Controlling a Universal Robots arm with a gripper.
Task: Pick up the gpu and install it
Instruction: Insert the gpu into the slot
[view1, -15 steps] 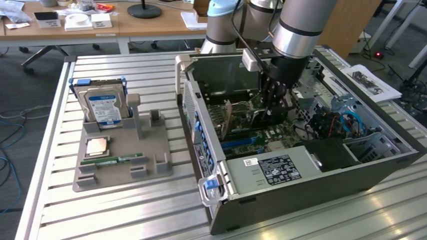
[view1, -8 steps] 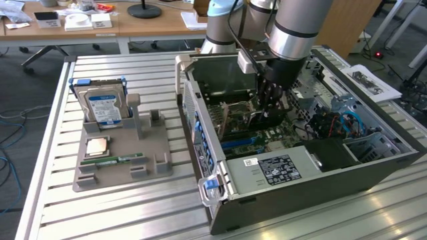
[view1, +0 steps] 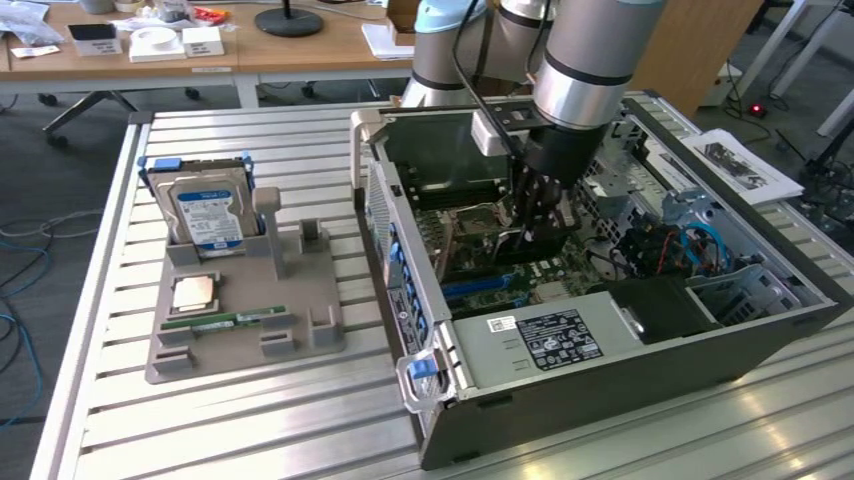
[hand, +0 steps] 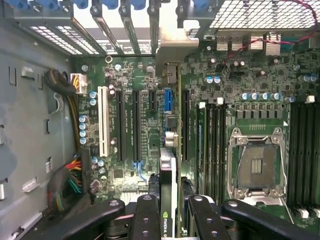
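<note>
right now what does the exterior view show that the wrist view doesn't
Exterior view: the tray beside the case, holding a hard drive, CPU and RAM stick. Wrist view: a white slot and the logo on the gpu. Both: the gripper shut on the gpu, edge-on over the motherboard.

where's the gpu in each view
exterior view: black gpu hangs edge-on in the gripper inside the open grey case
wrist view: gpu stands edge-on between the black fingers, over the motherboard slots
shared landmark: the row of blue clips on the case wall
</note>
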